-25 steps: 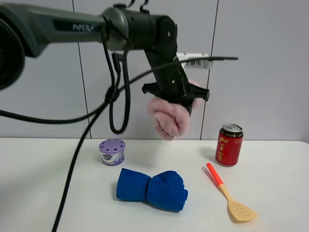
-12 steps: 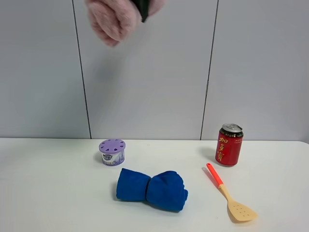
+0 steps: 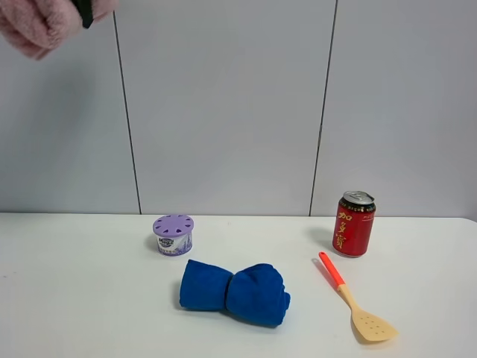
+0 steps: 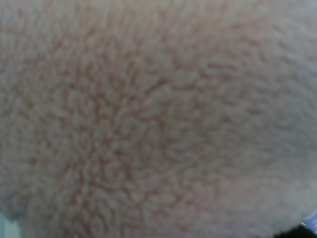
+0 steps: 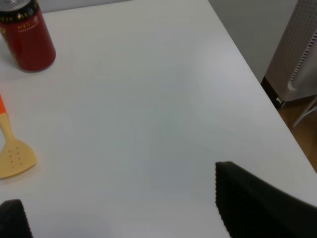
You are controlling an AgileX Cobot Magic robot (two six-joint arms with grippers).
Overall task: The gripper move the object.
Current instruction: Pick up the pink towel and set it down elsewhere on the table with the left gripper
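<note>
The pale pink fluffy towel (image 3: 36,24) hangs high in the air at the top left corner of the exterior view, partly cut off by the frame edge. A black finger (image 3: 83,10) of my left gripper presses on it; the rest of that gripper and arm is out of frame. The left wrist view is filled by the towel's pink pile (image 4: 158,119), held tight against the camera. My right gripper (image 5: 124,213) is open and empty, well above the bare right part of the table.
On the white table (image 3: 74,298) lie a blue rolled cloth (image 3: 235,292), a purple-lidded tub (image 3: 173,234), a red can (image 3: 353,224) and an orange-handled spatula (image 3: 354,302). The table's right edge (image 5: 257,84) drops to the floor.
The left arm has lifted the pink towel from above the table's middle up and to the left, to the top left corner. The arm has left the frame. The table objects have not moved.
</note>
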